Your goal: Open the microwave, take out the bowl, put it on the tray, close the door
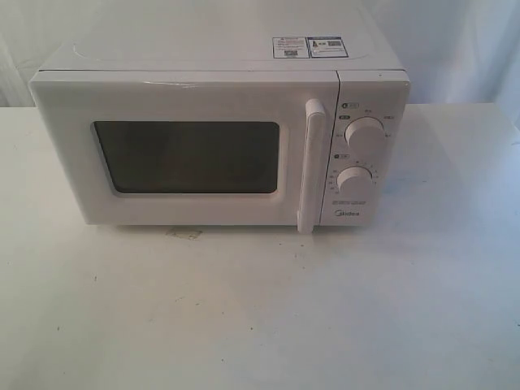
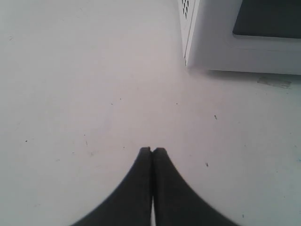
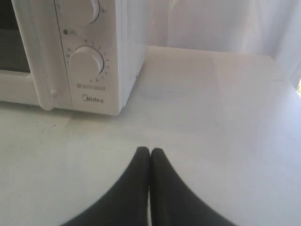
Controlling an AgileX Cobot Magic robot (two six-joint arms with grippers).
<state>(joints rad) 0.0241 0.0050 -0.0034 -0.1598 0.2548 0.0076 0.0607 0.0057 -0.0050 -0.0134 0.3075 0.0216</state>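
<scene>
Left claw [image 2: 151,149], right claw [image 3: 149,149], both closed

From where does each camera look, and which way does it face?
Exterior view: in front, slightly above, facing the front of the white boxy microwave; no robot part shows.
Left wrist view: on the left arm, looking past the shut black left gripper across the white table to the microwave's window-side corner.
Right wrist view: on the right arm, past the shut black right gripper toward the lower round white dial.
Shared: all three show the microwave.
</scene>
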